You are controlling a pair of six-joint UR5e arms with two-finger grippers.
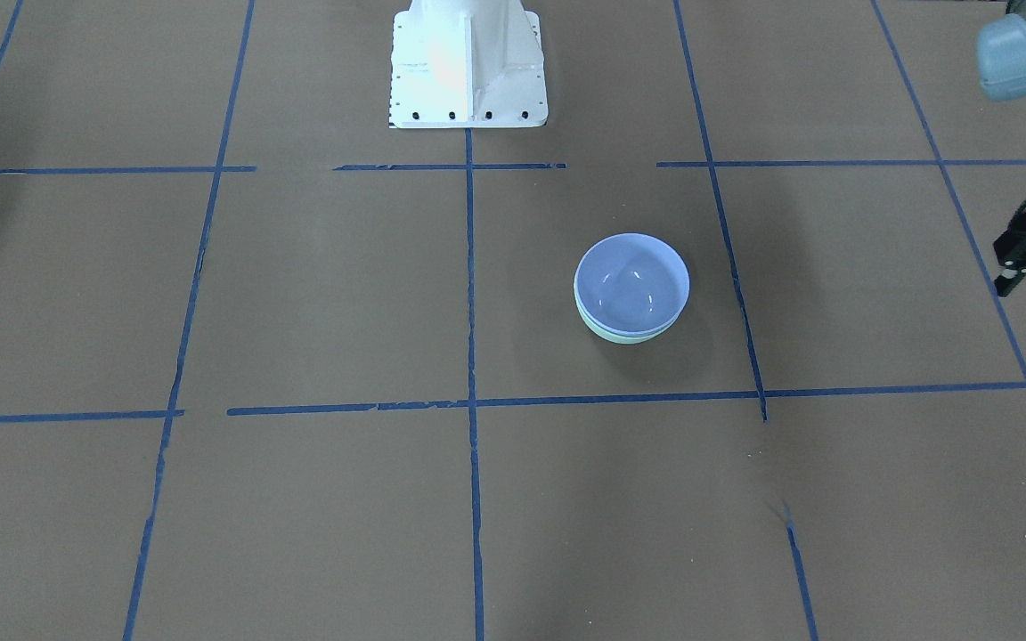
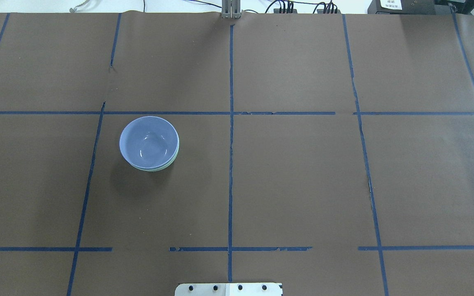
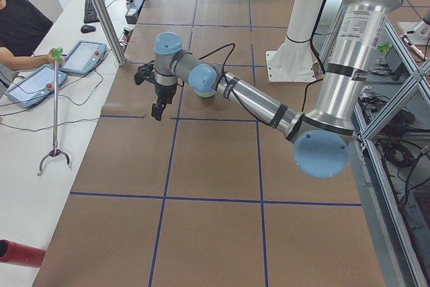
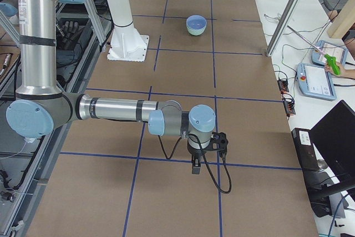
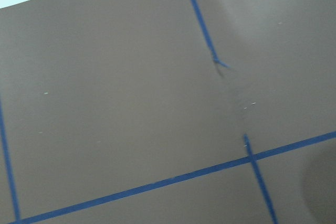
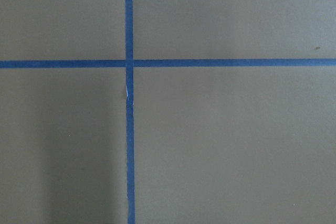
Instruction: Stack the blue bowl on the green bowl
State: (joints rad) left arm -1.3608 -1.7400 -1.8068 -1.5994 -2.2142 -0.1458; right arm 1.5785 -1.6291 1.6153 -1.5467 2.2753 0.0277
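The blue bowl (image 1: 631,285) sits nested inside the green bowl (image 1: 629,336), whose mint rim shows just below it. The pair stands on the brown table in the overhead view, blue bowl (image 2: 148,142) over green bowl (image 2: 161,167), and far off in the exterior right view (image 4: 196,23). My left gripper (image 1: 1005,283) hangs at the view's right edge, well away from the bowls and cut off by the frame, so I cannot tell whether it is open or shut. It also shows in the exterior left view (image 3: 158,111). My right gripper (image 4: 195,167) shows in the exterior right view only from the side, so I cannot tell its state.
The white robot base (image 1: 468,67) stands at the table's robot-side edge. Blue tape lines (image 2: 231,144) divide the brown table. Operators' tablets (image 3: 80,55) lie on the white side bench, and an operator holds a grabber stick.
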